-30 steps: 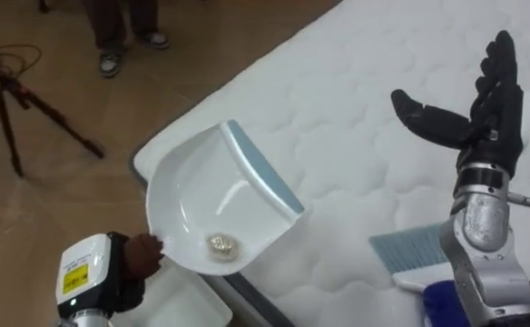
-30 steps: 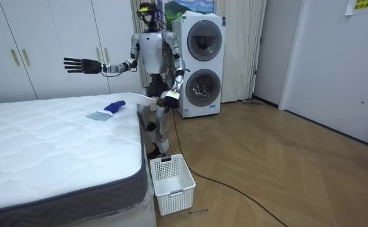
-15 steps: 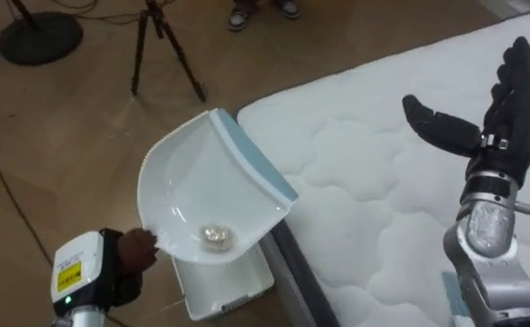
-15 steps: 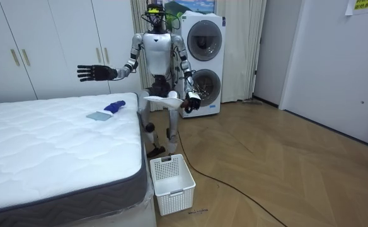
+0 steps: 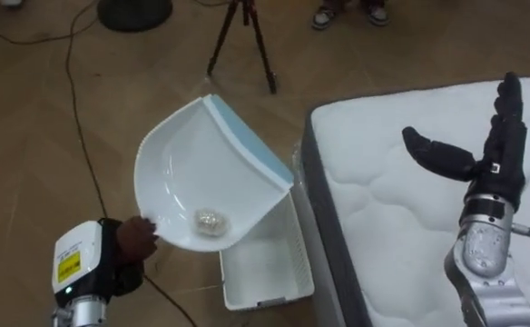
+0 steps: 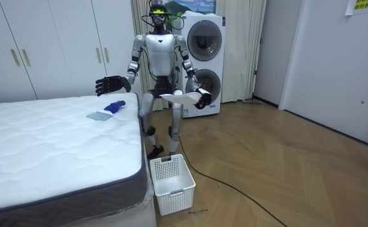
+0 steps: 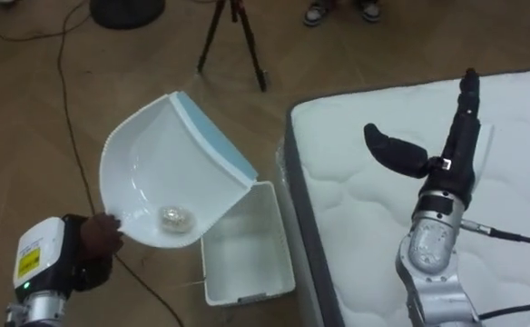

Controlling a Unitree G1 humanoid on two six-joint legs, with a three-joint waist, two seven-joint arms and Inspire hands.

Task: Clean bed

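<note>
The left hand (image 5: 124,256) has its fingers curled round the near end of the pan (image 5: 192,168), which tilts up and away from them. A small crumpled wad (image 5: 209,221) lies in the pan's low part, just beyond the fingers. Under the pan's far side a white basket (image 5: 269,268) stands on the floor, against the bed (image 5: 401,227). The right hand (image 5: 496,163) hovers over the bed, fingers straight, thumb spread, holding nothing.

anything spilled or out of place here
Nothing spilled: the crumpled scrap sits inside the tilted dustpan held by the left hand. The one stray item is the brush lying on the mattress near its corner.
</note>
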